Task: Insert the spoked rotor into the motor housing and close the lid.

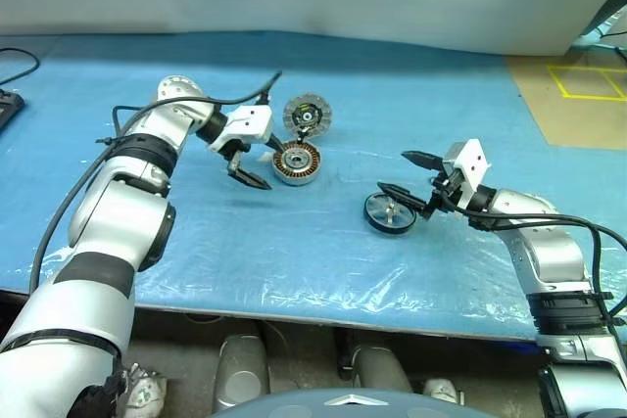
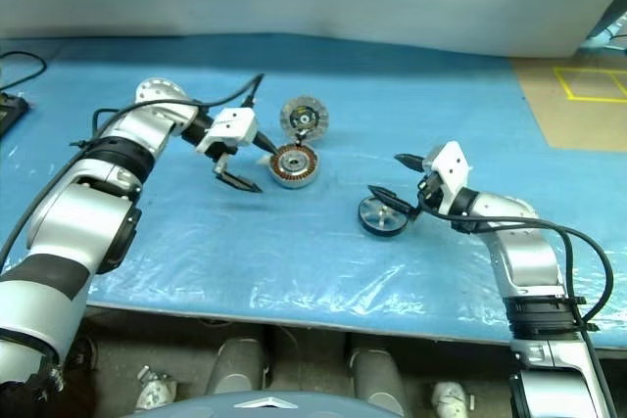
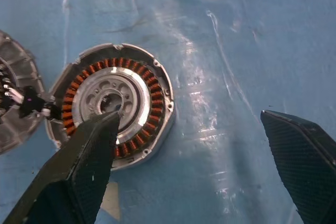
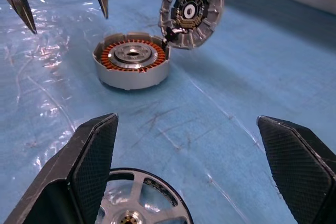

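Note:
The motor housing (image 1: 296,162), a shallow silver casing with copper windings, lies flat on the blue table. The lid (image 1: 308,115) stands tilted on edge right behind it, ribbed face and dark centre towards me, joined to it by short wires. My left gripper (image 1: 263,165) hangs open just left of the housing, pointing down at it; in the left wrist view one finger (image 3: 89,166) overlaps the housing (image 3: 149,85). The spoked rotor (image 1: 390,212) lies flat farther right. My right gripper (image 1: 394,171) is open just above it, with the rotor (image 4: 139,203) below the finger nearer me.
The blue table sheet (image 1: 294,261) is covered in wrinkled clear plastic, and its front edge (image 1: 294,308) runs close to me. A black cable (image 1: 20,70) and a dark object (image 1: 6,108) lie at the far left. Tan table top with yellow tape (image 1: 588,85) shows at the right.

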Available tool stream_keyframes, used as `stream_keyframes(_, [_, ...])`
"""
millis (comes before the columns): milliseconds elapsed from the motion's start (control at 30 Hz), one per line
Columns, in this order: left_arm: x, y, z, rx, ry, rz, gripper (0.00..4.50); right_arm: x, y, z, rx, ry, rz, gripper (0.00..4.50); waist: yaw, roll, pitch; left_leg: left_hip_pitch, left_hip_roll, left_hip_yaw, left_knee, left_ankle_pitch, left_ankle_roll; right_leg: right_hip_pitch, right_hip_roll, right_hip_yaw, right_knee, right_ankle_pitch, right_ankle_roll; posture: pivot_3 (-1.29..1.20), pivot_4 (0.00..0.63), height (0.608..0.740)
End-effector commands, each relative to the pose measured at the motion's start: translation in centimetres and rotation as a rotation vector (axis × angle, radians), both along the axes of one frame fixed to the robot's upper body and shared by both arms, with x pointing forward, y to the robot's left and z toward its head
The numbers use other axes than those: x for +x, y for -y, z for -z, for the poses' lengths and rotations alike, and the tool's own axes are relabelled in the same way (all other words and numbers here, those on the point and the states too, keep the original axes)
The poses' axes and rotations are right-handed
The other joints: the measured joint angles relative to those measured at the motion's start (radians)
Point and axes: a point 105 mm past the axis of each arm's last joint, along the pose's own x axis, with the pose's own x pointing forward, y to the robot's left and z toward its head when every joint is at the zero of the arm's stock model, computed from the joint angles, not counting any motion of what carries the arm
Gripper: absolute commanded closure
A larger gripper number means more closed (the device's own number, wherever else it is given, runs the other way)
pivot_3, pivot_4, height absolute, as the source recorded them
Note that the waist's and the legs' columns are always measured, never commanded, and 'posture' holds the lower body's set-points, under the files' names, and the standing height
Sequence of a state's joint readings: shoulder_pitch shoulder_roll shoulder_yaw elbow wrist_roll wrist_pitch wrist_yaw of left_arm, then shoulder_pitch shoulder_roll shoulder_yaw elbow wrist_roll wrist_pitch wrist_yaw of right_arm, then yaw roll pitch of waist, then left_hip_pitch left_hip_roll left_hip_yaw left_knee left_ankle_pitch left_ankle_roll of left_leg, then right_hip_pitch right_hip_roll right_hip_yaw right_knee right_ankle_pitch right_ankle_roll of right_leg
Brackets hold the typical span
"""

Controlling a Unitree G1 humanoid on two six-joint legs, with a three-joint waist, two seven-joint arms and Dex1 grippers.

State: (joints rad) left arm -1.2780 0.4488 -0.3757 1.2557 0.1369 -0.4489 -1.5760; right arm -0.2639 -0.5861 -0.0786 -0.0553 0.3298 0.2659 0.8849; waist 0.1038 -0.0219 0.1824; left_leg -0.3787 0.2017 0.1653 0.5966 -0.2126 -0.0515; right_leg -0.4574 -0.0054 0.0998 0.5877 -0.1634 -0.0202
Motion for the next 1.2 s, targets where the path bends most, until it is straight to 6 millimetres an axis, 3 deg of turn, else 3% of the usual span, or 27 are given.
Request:
stream_keyframes(33, [0.8,0.7,-1.3,0.044,0.079,0.006,0.00,-0.5,0.3,-1.3,0.023,0.053,0.026,0.02,0.001,0.000,0.000,0.000,0.000,-0.001,0.000,0.000,-0.001,0.000,0.000,-0.001,0.000,0.000,0.000,0.00,0.150,0.740])
stream_keyframes(367, [1.6,1.9,-2.8,0.271,0.182,0.056,0.00,-0.4,0.4,-2.2,0.047,0.065,0.044,0.02,-0.002,0.000,0.000,-0.003,-0.002,-0.012,0.000,0.004,-0.002,0.004,-0.006,-0.012,0.000,-0.001,-0.002,0.00,0.150,0.740])
stream_keyframes(567, [1.6,3.4,-2.5,0.411,0.210,0.102,0.00,-0.4,1.5,-3.3,0.007,0.037,0.013,0.02,0.000,0.000,0.000,-0.004,-0.005,-0.013,-0.001,0.006,0.000,0.005,-0.011,-0.016,0.001,-0.002,-0.001,0.00,0.150,0.740])
stream_keyframes(800, [2.1,4.2,-1.8,0.489,0.272,0.113,0.00,-0.1,2.3,-4.9,-0.028,0.053,0.011,0.02,-0.004,0.000,0.001,-0.004,-0.011,-0.015,-0.001,0.010,0.005,0.007,-0.017,-0.016,0.002,-0.002,-0.001,0.00,0.150,0.740])
stream_keyframes(1200, [2.3,5.7,-0.4,0.469,0.305,0.105,0.00,-0.5,1.6,-4.5,-0.008,0.043,0.009,0.02,0.001,0.000,0.001,-0.004,-0.011,-0.016,-0.001,0.012,0.007,0.009,-0.019,-0.017,0.002,-0.002,-0.001,0.00,0.150,0.740])
